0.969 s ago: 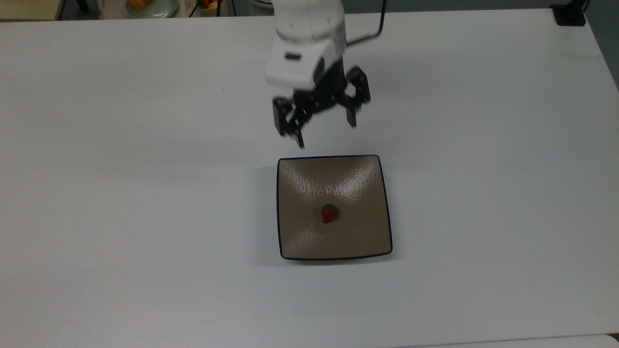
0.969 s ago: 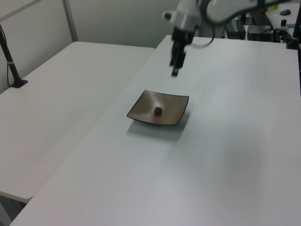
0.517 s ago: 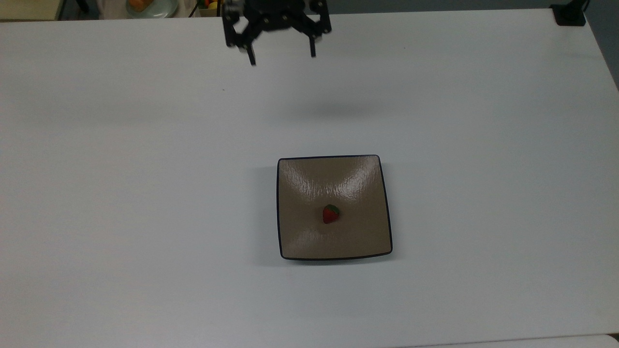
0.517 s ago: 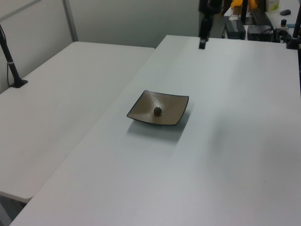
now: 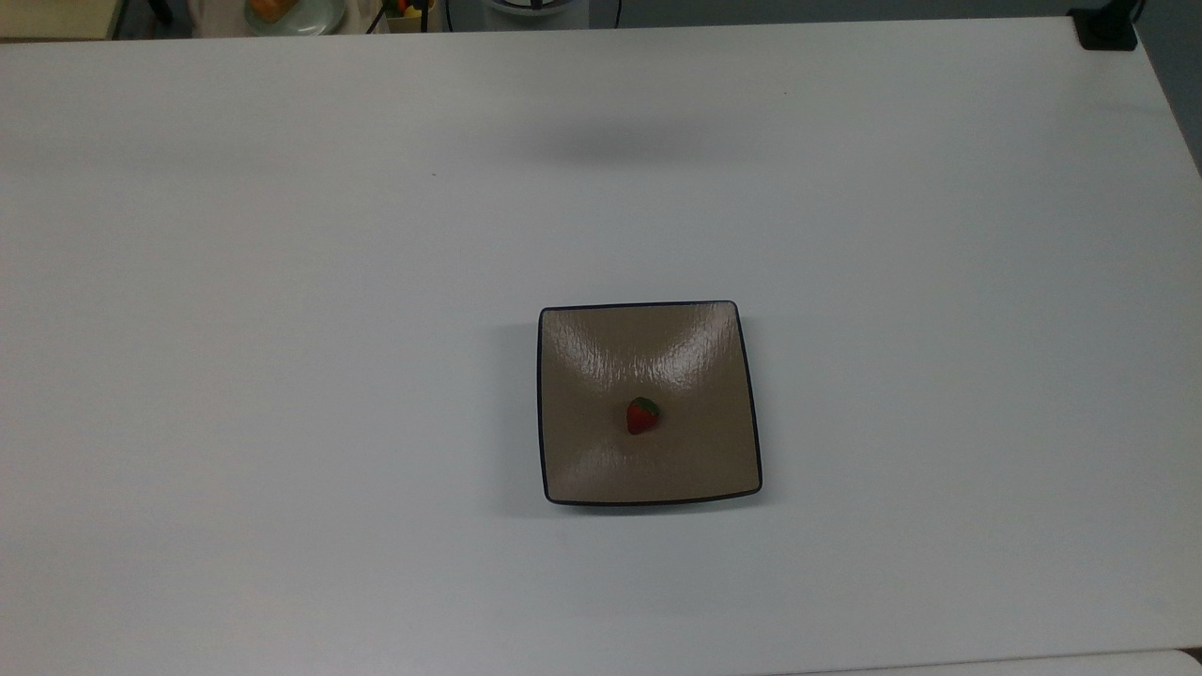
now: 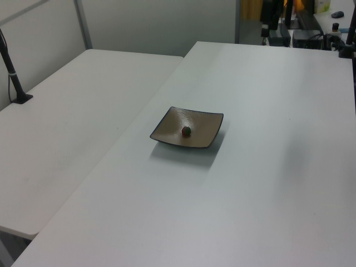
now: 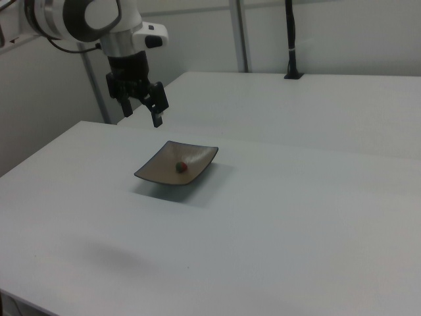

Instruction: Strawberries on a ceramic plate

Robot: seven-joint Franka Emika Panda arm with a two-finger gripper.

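Backing off: gripper [image 7: 140,99] was just above the ceramic plate [image 5: 714,460] a second ago and is now raised off to the right view's left of it, holding nothing; its fingers stand wide open.
Strawberry [image 5: 642,415] hasn't moved, sits near the plate's middle, so you can likely call the placement done; plate rests on a plain white table [image 5: 282,376]; second white table [image 6: 67,133] butts up beside it; pale wall panels behind.

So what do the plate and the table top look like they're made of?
The plate looks like glazed ceramic: glossy tan surface with rippled highlights and a thin dark rim. The table seems a matte white laminate or similar, smooth with soft shadows; its exact material can't be told.
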